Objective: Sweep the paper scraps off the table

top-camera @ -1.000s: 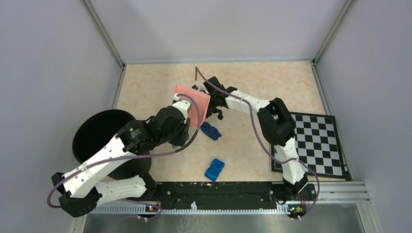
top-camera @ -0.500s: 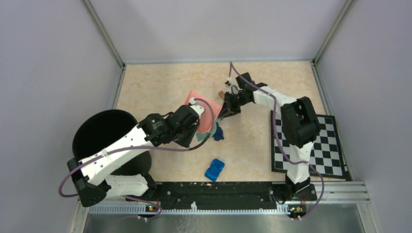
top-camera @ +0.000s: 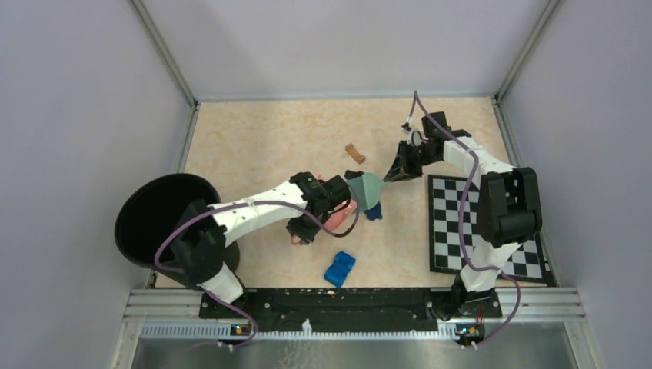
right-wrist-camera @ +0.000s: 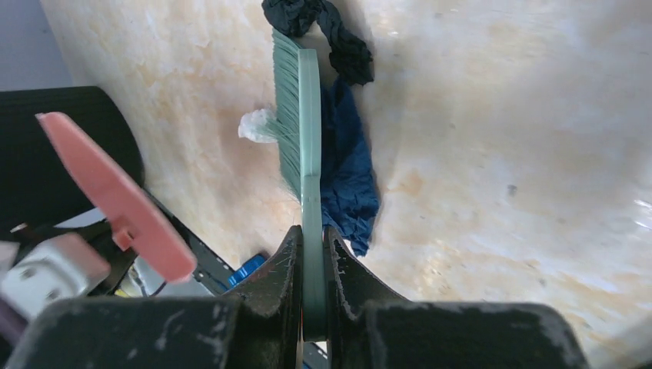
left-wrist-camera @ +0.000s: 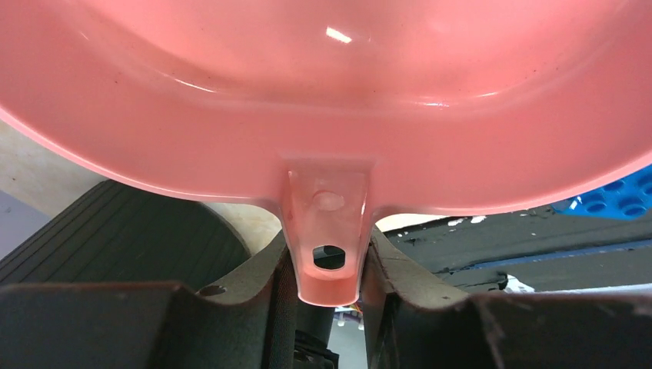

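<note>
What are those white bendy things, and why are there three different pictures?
They are two robot arms. One picture looks down from above; the other two come from small cameras on each arm's wrist. The left arm's fingers pinch the handle of a pink dustpan. The right arm's fingers pinch a green brush. On the table lie paper scraps, black, dark blue, white and brown, plus a blue toy and a chequered board. A black bin stands at the left.
</note>
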`<state>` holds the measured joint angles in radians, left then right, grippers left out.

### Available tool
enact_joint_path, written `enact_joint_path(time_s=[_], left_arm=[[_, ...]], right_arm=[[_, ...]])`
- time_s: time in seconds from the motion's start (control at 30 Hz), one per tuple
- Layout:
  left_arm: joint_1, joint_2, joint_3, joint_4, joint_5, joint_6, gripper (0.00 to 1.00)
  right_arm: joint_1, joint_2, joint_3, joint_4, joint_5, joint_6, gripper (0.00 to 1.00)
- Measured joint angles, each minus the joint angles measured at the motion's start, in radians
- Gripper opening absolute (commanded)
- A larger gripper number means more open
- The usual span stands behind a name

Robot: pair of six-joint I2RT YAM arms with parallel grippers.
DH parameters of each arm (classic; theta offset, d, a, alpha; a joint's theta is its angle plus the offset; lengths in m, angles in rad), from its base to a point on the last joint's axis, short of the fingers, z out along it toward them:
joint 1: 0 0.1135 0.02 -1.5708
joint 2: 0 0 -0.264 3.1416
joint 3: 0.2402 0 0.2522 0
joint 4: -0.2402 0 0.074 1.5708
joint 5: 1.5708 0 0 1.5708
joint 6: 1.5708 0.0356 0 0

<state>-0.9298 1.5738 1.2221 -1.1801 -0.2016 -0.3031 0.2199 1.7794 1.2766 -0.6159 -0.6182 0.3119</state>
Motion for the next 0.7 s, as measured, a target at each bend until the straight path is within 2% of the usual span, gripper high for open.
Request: enact_joint_path(time_s=[0.17,0.4,0.6,0.7], left_arm=[[0.010,0.092,0.001,0.000,0.019,0.010,0.02],[0.027,0.161,0.005,0.009,0.085,0.050,0.03],[0.045,0.267,0.080,0.011,0.084,0.103,0.03],[0.053,0.311,0.106,0.019,0.082,0.130,0.08]], right_arm=[[-0.077,-0.028,0.000,-0.055,-0.041,-0.053,0.00],[-0.109,-0.113,0.002,-0.123,-0.028,-0.129,0.00],[-0.158,-0.171,0.037,-0.152,0.007,-0.175,0.00],[-0.179,-0.196,0.051,-0.155,0.015,-0.190,0.00]])
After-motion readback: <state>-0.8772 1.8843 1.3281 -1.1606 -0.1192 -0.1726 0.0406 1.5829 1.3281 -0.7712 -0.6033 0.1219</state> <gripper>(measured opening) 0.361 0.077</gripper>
